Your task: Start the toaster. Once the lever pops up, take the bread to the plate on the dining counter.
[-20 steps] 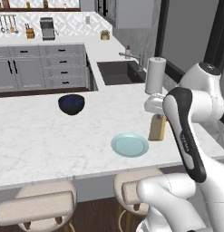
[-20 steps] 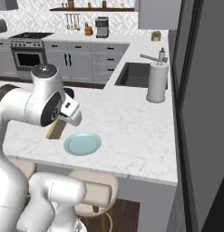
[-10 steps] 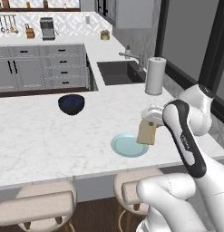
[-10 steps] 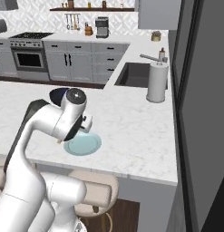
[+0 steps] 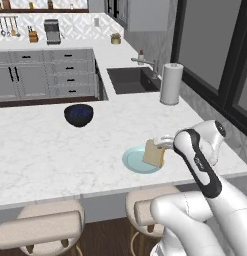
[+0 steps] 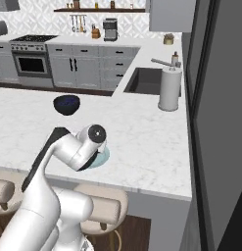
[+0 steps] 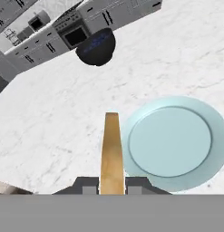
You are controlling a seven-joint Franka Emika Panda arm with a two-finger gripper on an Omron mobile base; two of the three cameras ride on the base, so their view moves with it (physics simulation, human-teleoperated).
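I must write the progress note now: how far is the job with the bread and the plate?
Done: the bread is out of the toaster and has been brought to the dining counter. In hand: the tool grips the slice on edge, over the plate rim. Left: lay it on the plate and release.

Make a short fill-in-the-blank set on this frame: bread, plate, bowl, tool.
1. The tool is shut on the ____, held edge-on between its fingers.
2. The bread hangs over the pale blue-green ____ on the dining counter.
3. The plate has ____ lying on it yet.
4. The dark blue ____ sits on the same counter, apart from the plate.

Missing words: bread; plate; nothing; bowl
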